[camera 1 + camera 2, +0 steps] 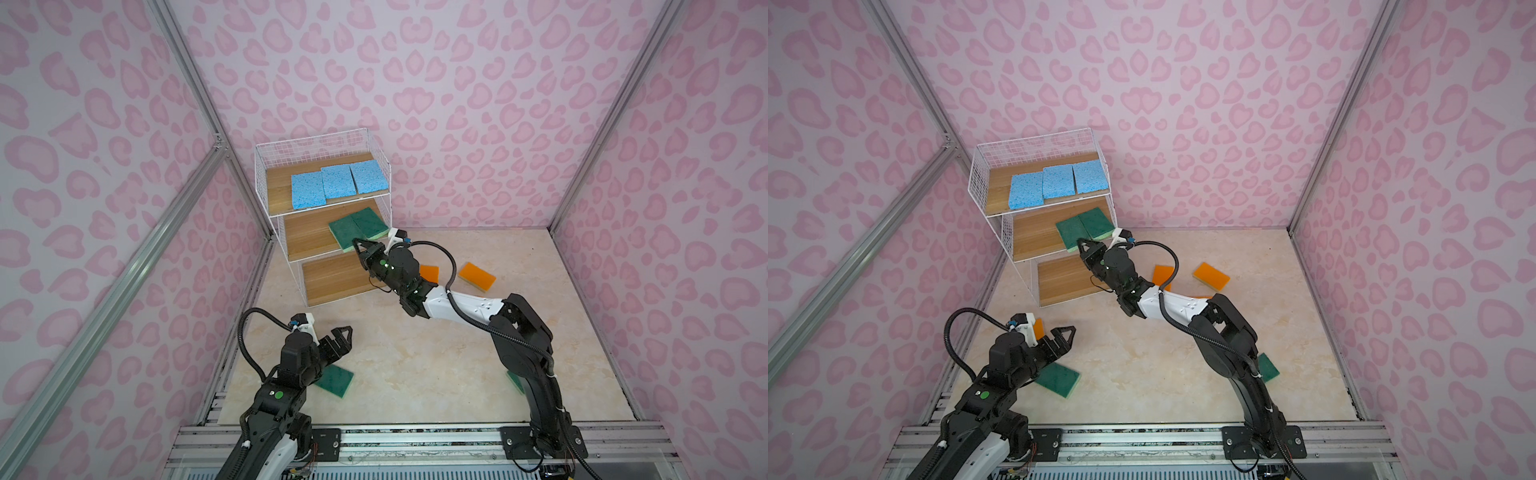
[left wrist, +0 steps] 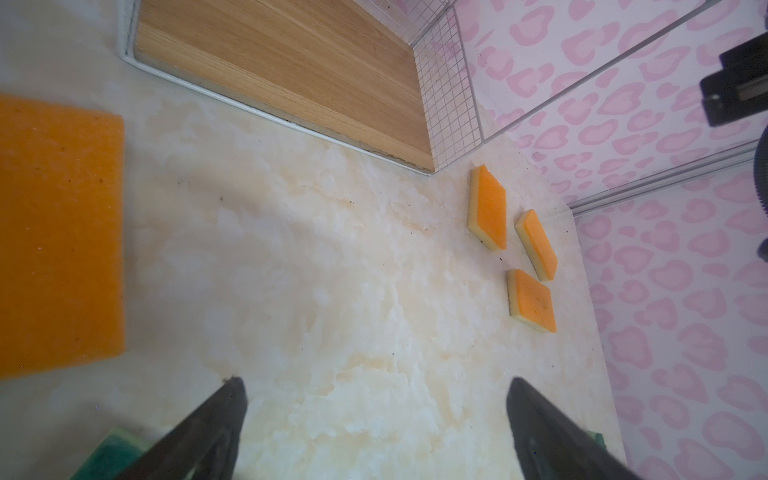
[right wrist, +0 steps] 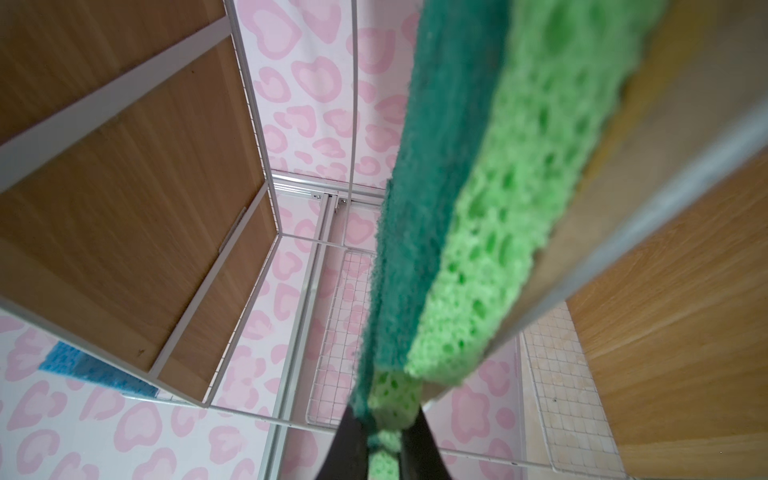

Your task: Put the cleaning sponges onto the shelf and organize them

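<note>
In both top views the shelf (image 1: pixel 261 183) stands at the table's (image 1: pixel 415 374) 11 o'clock corner, with three blue sponges (image 1: pixel 338 181) in a row on its top board (image 1: pixel 278 187). On the middle board (image 1: pixel 307 237) two sponges lie touching: the held green sponge (image 1: pixel 344 233) at the front edge and the second green sponge (image 1: pixel 370 222) at its 2 o'clock. The right pincer (image 1: pixel 357 245) reaches in from 4 o'clock, clamped narrow on the held one's front edge. The left pincer (image 1: pixel 347 338) hovers wide and empty at 9 o'clock, with a loose green sponge (image 1: pixel 337 380) partly under its arm. Another green sponge (image 1: pixel 515 380) shows behind the right arm at 4 o'clock. Two orange sponges (image 1: pixel 477 276) lie at 1 o'clock, and in a top view a further orange sponge (image 1: pixel 1038 328) peeks from behind the left wrist. The left wrist view shows the left pincer (image 2: pixel 376 380) with fingers (image 2: pixel 224 415) spread wide over bare table. A close orange sponge (image 2: pixel 58 232) lies nearby, and three orange sponges (image 2: pixel 534 301) cluster beyond the corner of the bottom board (image 2: pixel 291 70). The right wrist view shows the right pincer (image 3: pixel 386 440) pinching the held green sponge (image 3: pixel 469 232) by its edge, dark face and pale base both visible.
</note>
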Tool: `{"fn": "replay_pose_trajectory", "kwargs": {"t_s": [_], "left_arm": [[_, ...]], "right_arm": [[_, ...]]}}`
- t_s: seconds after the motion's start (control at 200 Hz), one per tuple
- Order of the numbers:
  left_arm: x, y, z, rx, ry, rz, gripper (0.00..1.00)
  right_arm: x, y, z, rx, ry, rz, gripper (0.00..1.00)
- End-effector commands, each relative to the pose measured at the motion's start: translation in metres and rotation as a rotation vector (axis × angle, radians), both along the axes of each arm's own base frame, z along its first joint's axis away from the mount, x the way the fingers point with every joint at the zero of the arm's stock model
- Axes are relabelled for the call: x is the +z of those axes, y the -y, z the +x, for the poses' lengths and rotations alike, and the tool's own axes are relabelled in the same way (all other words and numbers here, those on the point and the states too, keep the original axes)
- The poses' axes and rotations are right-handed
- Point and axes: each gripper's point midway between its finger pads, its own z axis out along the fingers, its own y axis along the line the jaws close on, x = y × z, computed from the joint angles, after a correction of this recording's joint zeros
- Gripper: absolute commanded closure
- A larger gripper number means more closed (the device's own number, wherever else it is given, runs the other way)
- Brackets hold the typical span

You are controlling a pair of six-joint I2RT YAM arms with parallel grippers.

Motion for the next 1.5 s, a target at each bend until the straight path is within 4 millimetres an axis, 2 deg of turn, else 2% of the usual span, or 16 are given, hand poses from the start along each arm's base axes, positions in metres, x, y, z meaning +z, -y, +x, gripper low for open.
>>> {"fn": "replay_pose_trajectory", "kwargs": {"t_s": [0.0, 0.29, 0.51, 0.715, 0.895, 1.195, 1.495], "left_arm": [[0.007, 0.002, 0.002, -0.014, 0.026, 0.0, 0.01], [0.005, 0.002, 0.001, -0.015, 0.022, 0.002, 0.01], [0.005, 0.002, 0.001, -0.015, 0.019, 0.002, 0.01], [0.005, 0.003, 0.001, -0.017, 0.02, -0.001, 0.01], [0.01, 0.003, 0.002, -0.019, 0.028, 0.003, 0.01], [0.022, 0.003, 0.006, -0.023, 0.039, 0.004, 0.02], [0.025, 0.002, 0.007, -0.024, 0.038, 0.024, 0.02]], "right_arm": [[0.003, 0.003, 0.005, -0.029, 0.01, 0.021, 0.86], [-0.004, 0.002, 0.013, -0.039, -0.002, 0.028, 0.84], [-0.003, 0.0, 0.011, -0.029, 0.008, 0.024, 0.56], [0.002, 0.0, 0.006, -0.013, 0.027, 0.014, 0.45], [-0.003, -0.006, -0.004, 0.021, 0.03, -0.011, 0.34], [-0.021, -0.003, -0.01, 0.029, -0.008, -0.053, 0.31], [-0.02, 0.002, -0.015, 0.053, 0.007, -0.073, 0.31]]}}
